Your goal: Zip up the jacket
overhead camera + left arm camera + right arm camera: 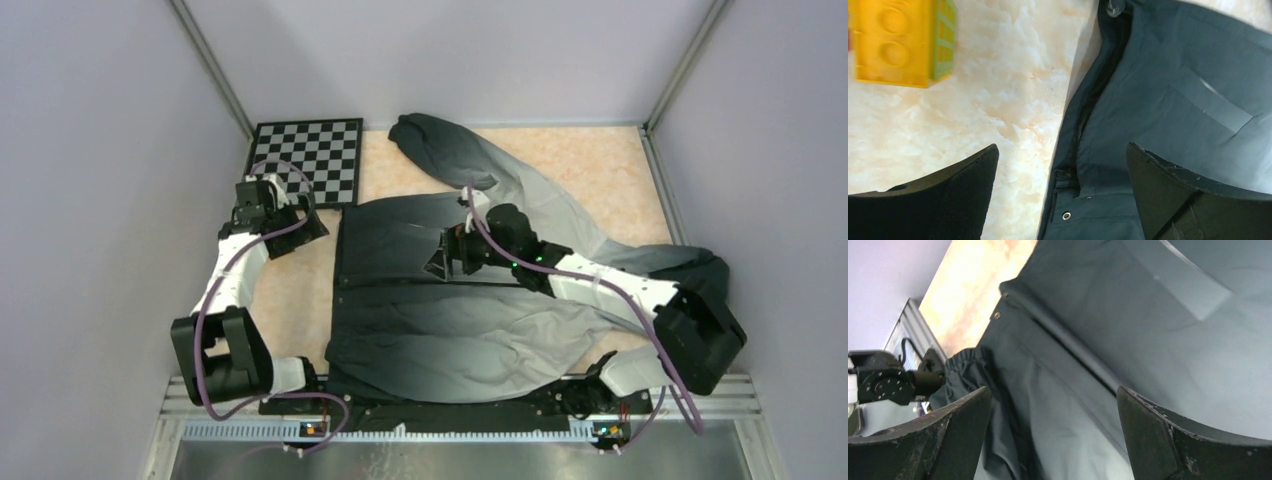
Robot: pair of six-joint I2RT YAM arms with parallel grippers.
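The jacket [470,330] lies flat across the table, hem to the left and dark hood [700,270] to the right. Its dark front zipper line [400,285] runs left to right. My left gripper [303,226] hangs open at the hem's left edge. In the left wrist view the gripper [1062,147] straddles the zipper's bottom end [1064,175] above a metal snap [1066,215], with nothing held. My right gripper [442,262] is open over the jacket's middle. In the right wrist view the gripper [1053,389] hovers over grey fabric beside the zipper flap [1068,347].
A checkerboard [310,160] lies at the back left, just behind the left gripper. A yellow and green block [893,40] sits on the marble table [998,100] left of the hem. One sleeve [450,145] stretches toward the back wall.
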